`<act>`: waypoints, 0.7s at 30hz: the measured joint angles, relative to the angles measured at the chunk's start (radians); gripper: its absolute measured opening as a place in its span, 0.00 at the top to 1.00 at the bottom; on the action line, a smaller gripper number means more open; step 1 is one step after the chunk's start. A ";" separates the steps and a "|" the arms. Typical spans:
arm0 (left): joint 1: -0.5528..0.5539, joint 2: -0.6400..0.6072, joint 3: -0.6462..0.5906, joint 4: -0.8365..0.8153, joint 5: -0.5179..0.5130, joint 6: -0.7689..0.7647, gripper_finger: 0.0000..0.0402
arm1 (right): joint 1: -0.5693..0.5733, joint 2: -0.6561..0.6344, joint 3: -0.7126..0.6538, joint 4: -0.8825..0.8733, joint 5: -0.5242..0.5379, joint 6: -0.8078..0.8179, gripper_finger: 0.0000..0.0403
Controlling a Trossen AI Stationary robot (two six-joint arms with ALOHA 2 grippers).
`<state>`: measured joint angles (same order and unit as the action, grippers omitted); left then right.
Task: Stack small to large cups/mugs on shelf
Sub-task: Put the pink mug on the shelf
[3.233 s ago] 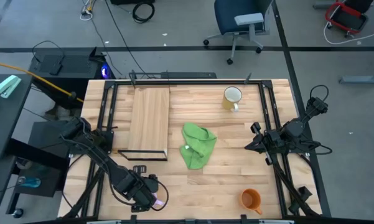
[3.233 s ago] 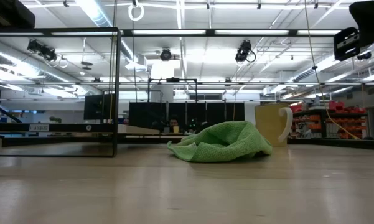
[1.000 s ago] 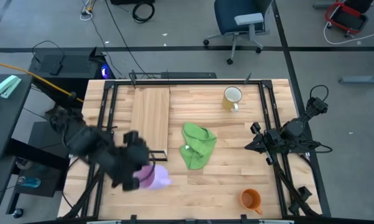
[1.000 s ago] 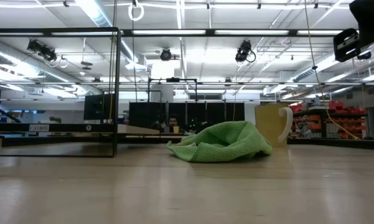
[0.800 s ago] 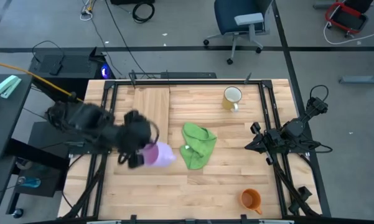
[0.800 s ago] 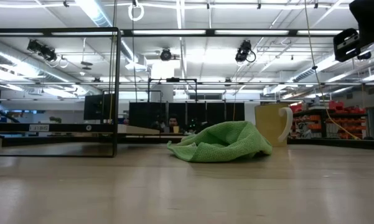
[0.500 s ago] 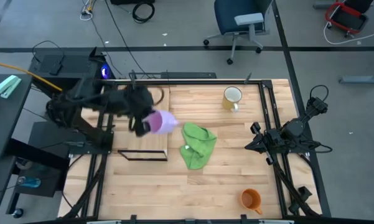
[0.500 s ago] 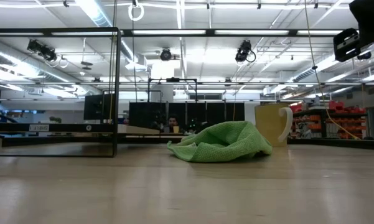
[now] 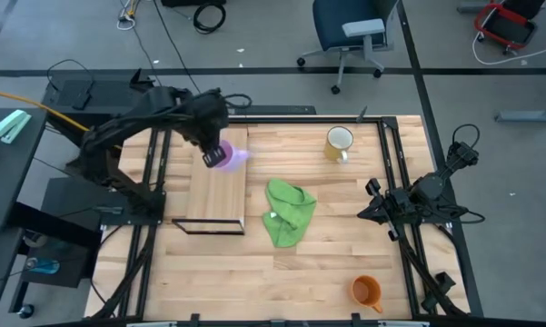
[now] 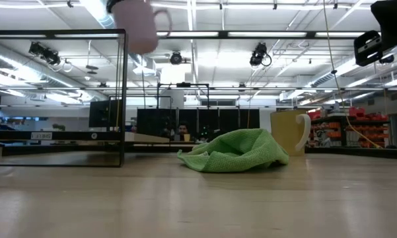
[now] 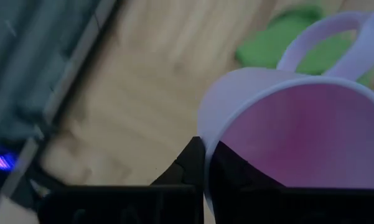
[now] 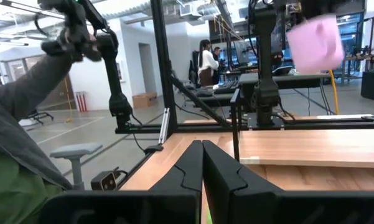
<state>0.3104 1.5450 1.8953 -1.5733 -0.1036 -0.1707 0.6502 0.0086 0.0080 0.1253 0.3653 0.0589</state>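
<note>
- Left gripper (image 9: pixel 211 150) up in the air over the far end of the shelf (image 9: pixel 216 186), fingers (image 11: pixel 190 163) pinching the rim of the purple mug (image 9: pixel 223 154) – one finger outside the wall, the other inside.
- Purple mug is off the table, held well above the shelf; in the low view it shows near the top of the frame (image 10: pixel 137 26), handle out to the side.
- From the left wrist the mug's mouth faces the cam, pinkish inside, handle loop on the far side, green cloth (image 11: pixel 295 38) beyond it.
- Shelf: light-wood plank lying on the left half of the table (image 9: pixel 327 272), thin black frame at its near end. Nothing on it.
- Yellow mug (image 9: pixel 339 143) upright near the far edge of the table, right of the shelf, white inside; in the low view just behind the cloth.
- Orange mug (image 9: pixel 367 292) near the front edge, right side, well apart from the others.
- Green cloth (image 9: pixel 288 212) bunched up mid-table, betw. shelf and right arm.
- Right gripper (image 12: pixel 203 155) parked at the right side of the table, fingers pressed together, holding nothing.
- People in the room beyond the table, seen from the right wrist cam.
</note>
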 joint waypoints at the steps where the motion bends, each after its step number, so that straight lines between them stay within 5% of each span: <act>1: 0.015 -0.007 -0.046 0.003 0.024 0.000 0.97 | 0.000 0.000 0.000 -0.001 0.000 0.000 0.97; 13: -0.001 -0.162 -0.523 0.049 0.051 -0.086 0.97 | 0.000 0.000 0.000 -0.006 0.000 -0.001 0.97; 21: -0.097 -0.241 -0.692 0.196 0.079 -0.110 0.97 | 0.000 0.000 0.000 -0.006 0.000 0.001 0.97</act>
<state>0.2134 1.3044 1.2029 -1.3772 -0.0250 -0.2810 0.6502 0.0086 0.0080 0.1192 0.3653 0.0601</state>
